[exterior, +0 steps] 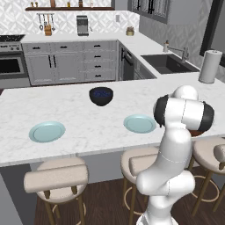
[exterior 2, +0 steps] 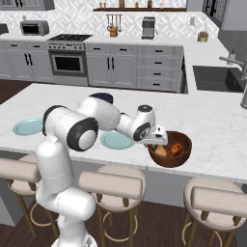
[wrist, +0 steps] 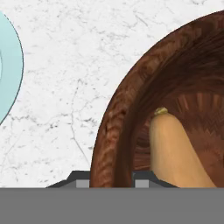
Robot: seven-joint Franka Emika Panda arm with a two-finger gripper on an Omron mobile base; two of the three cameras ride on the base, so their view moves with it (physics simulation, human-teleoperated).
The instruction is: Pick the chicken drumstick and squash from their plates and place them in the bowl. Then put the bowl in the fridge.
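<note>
Tool (exterior 2: 155,141) at the near-left rim of the wooden bowl (exterior 2: 170,149), fingers straddling the wall: in the hand view one dark fingertip (wrist: 78,181) sits outside the rim and the other inside, with the brown wall between them. Tool is pinching the bowl rim.

Squash (wrist: 175,151) lies inside the bowl just beyond the inner fingertip, stem nub pointing away from the tool. In the right base view a glossy orange-brown chicken drumstick (exterior 2: 176,148) rests in the bowl on the far side from the tool, touching or just beside the squash; contact cannot be resolved.

Bowl stands on the white marble desk (exterior 2: 212,125), close to its front edge. One teal plate (exterior 2: 116,140) lies bare on the desk just beside the tool, on the side away from the bowl; its edge shows in the hand view. Second teal plate (exterior: 47,131) lies well apart, further along the desk in the same direction. Small dark bowl (exterior: 101,96) sits behind the plates, well apart from the tool.
</note>
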